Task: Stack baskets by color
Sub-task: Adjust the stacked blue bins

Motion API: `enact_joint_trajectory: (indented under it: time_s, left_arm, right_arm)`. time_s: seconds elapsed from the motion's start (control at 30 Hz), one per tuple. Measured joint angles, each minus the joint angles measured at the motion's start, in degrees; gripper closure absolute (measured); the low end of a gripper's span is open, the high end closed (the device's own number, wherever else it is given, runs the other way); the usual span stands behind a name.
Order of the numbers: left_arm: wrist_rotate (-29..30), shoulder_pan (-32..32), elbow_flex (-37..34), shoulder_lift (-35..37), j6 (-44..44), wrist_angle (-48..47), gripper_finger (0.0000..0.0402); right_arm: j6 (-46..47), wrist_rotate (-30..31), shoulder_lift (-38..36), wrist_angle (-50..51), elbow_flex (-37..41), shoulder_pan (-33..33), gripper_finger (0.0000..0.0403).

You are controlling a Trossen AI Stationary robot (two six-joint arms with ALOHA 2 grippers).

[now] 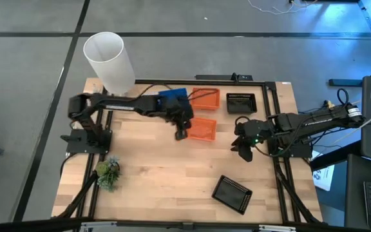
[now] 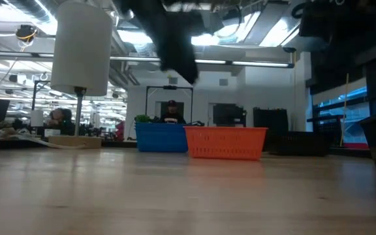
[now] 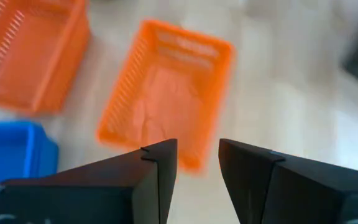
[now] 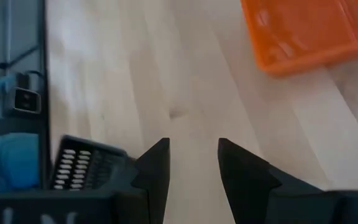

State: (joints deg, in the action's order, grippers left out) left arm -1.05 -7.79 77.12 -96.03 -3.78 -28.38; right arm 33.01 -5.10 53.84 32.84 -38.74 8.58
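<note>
An orange basket (image 1: pixel 202 128) (image 3: pixel 166 93) rests flat on the table's middle. My left gripper (image 1: pixel 181 133) (image 3: pixel 197 149) hovers open above that basket's left near corner, touching nothing. Behind it stand a blue basket (image 1: pixel 173 96), a second orange basket (image 1: pixel 206 98) and a black basket (image 1: pixel 241 102) in a row. Another black basket (image 1: pixel 232 193) lies near the front edge. My right gripper (image 1: pixel 243 149) (image 4: pixel 193 149) waits open over bare wood right of the middle, with nothing between its fingers.
A tall white cylinder (image 1: pixel 108 59) stands at the far left corner, and a small green plant (image 1: pixel 107 173) at the near left. A black frame (image 1: pixel 277 129) runs along the table's edges. Bare wood lies between the near orange basket and the near black basket.
</note>
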Motion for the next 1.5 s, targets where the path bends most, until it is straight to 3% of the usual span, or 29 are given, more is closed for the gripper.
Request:
enact_joint_trajectory:
  time_s: [0.13, 0.27, 0.4, 0.53, 0.63, 0.87, 1.2, 1.5]
  left_arm:
    - [1.0, 3.7, 0.0, 6.6, 1.3, -12.6, 0.0291]
    - [7.0, 6.0, -0.4, 10.3, 2.8, -18.8, 0.0291]
    - [8.8, 4.1, -5.1, 9.7, 3.2, -16.2, 0.0291]
    - [7.8, 0.1, -13.5, 5.4, 7.2, -1.7, 0.0291]
    - [3.5, -4.6, -15.2, 1.2, 9.9, 6.1, 0.0292]
    - [-0.9, -14.1, -15.2, -7.4, 9.9, 6.4, 0.0292]
    - [-0.6, -18.2, -15.1, -5.8, 10.5, 3.7, 0.0306]
    - [11.1, -19.0, -15.1, -1.6, 12.2, -1.0, 0.0310]
  right_arm:
    - [0.0, 1.5, 0.0, -3.0, 0.0, 0.0, 0.0268]
    - [1.9, 8.4, 0.0, -5.3, 0.0, 0.0, 0.0268]
    - [4.6, 13.9, 0.0, -5.9, 0.0, 0.0, 0.0268]
    - [4.4, 15.0, 0.0, -5.9, 0.0, 0.0, 0.0268]
    - [4.4, 15.1, 0.0, -6.0, 0.0, 0.0, 0.0268]
    - [4.2, 14.7, 0.0, -5.9, 0.0, 0.0, 0.0268]
    - [4.3, 14.5, 0.0, -5.5, 0.0, 0.0, 0.0268]
    - [5.2, 14.5, 0.0, -5.7, 0.0, 0.0, 0.0268]
